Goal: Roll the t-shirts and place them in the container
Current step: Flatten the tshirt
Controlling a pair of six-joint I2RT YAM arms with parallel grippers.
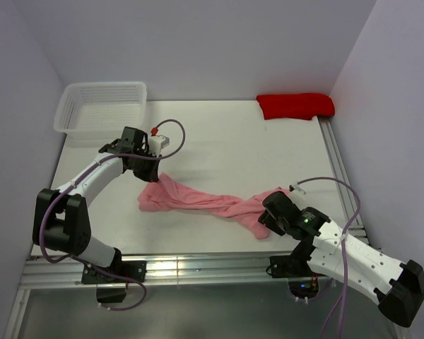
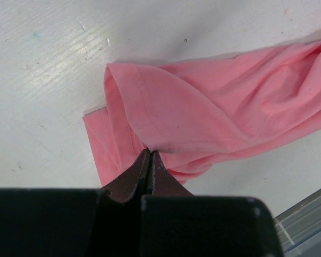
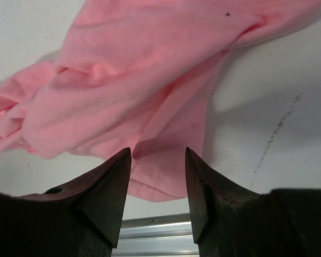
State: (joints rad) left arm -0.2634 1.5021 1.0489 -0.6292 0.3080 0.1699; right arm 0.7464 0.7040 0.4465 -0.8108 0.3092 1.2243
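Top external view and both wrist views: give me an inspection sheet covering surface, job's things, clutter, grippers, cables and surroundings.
Surface: white table, faintly scuffed, with metal rails along the near and right edges.
Job's things: pink t-shirt lies bunched in a twisted strip between the arms, not rolled.
Clutter: white mesh basket at the far left corner; red cloth bundle at the far right corner.
Grippers: left gripper is shut, pinching the shirt's left end; right gripper is open, jaws astride the right end.
Cables: purple cables loop off both arms, clear of the shirt.
Surroundings: plain pale walls; nothing else seen.
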